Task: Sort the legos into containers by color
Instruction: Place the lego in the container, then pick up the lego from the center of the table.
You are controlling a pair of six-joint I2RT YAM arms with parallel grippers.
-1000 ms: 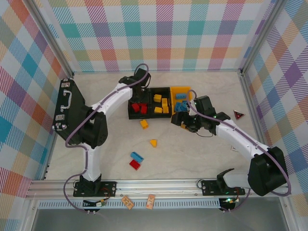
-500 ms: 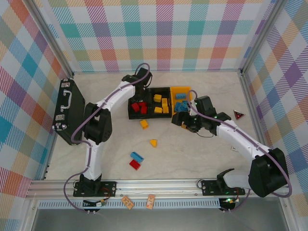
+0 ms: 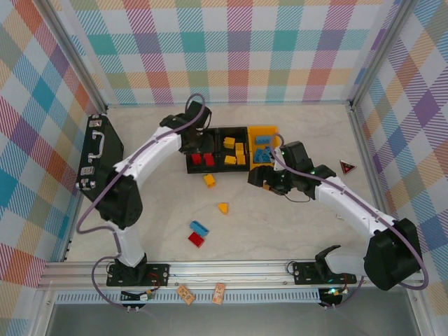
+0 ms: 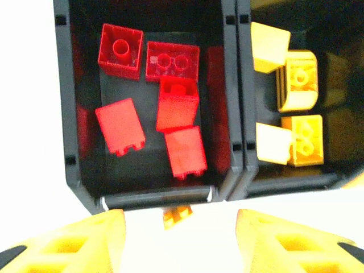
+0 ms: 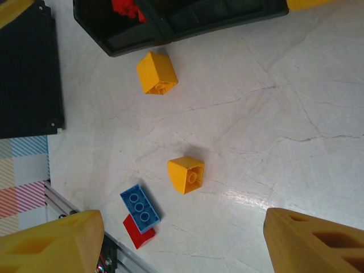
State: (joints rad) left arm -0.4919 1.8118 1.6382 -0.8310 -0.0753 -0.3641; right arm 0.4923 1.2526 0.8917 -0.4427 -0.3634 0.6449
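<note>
Left gripper (image 4: pixel 181 245) spread above black bin (image 4: pixel 67 114), five glossy red legos (image 4: pixel 177 105) inside

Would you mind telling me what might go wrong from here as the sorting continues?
The blue brick lies against the red brick on the table, so a pinch on one might drag both into a wrong bin. One yellow brick sits close to the red-filled black bin wall; a finger could strike it. The left gripper and right gripper, both open, work close together and may collide.
</note>
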